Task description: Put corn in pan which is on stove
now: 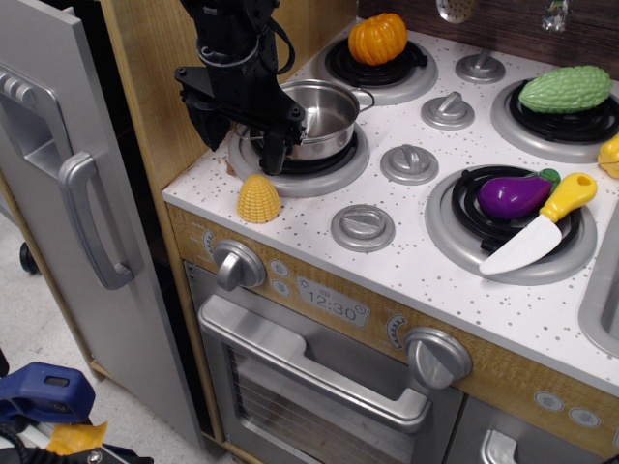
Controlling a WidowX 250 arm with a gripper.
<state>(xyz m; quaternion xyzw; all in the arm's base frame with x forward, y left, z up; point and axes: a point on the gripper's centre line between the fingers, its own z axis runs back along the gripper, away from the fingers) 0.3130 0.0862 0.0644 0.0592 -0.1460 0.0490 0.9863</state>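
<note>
The corn (258, 199) is a stubby yellow dome with ridged kernel rows, standing upright on the stove (426, 251) near its front left corner, just in front of the burner that carries the pan (324, 118). The pan is shiny steel, round and straight-sided, with a short handle pointing away from the corn. The black gripper (244, 130) hangs over the pan's left side, behind the corn and apart from it; its fingers stand spread, holding nothing.
</note>
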